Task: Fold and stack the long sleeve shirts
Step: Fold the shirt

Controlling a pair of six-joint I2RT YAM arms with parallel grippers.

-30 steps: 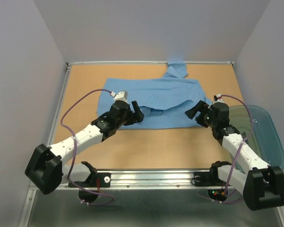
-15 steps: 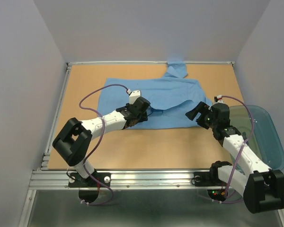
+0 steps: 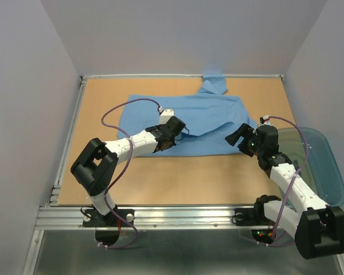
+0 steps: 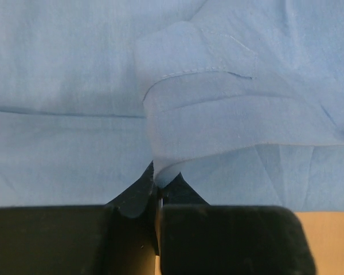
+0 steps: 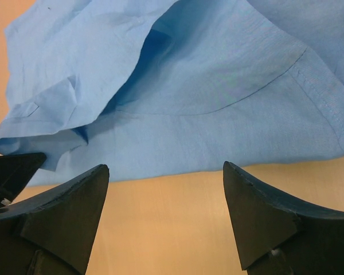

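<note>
From the top view, the left claw (image 3: 173, 136) has swung in from the 9 o'clock side within the last second and gone from wide apart to pinched together on a sleeve end of the light blue shirt (image 3: 206, 114), which lies spread across the far half of the table (image 3: 189, 177) with a sleeve (image 3: 213, 85) at 12 o'clock against the back edge; the right claw (image 3: 236, 136) has hardly moved and hangs with jaws wide and nothing in them, at the shirt's 4 o'clock corner; the teal tub (image 3: 321, 154) sits at 3 o'clock, just beside the right arm. In the left wrist view, the left claw (image 4: 158, 195) is closed tight on a raised fold of the shirt (image 4: 74, 74), so the grasp for a fold looks made, I judge. In the right wrist view, the right claw (image 5: 165, 166) gapes just short of the shirt (image 5: 218, 86) hem, bare table (image 5: 166, 229) beneath; there is open board toward 6 o'clock, little room at 12 o'clock.
</note>
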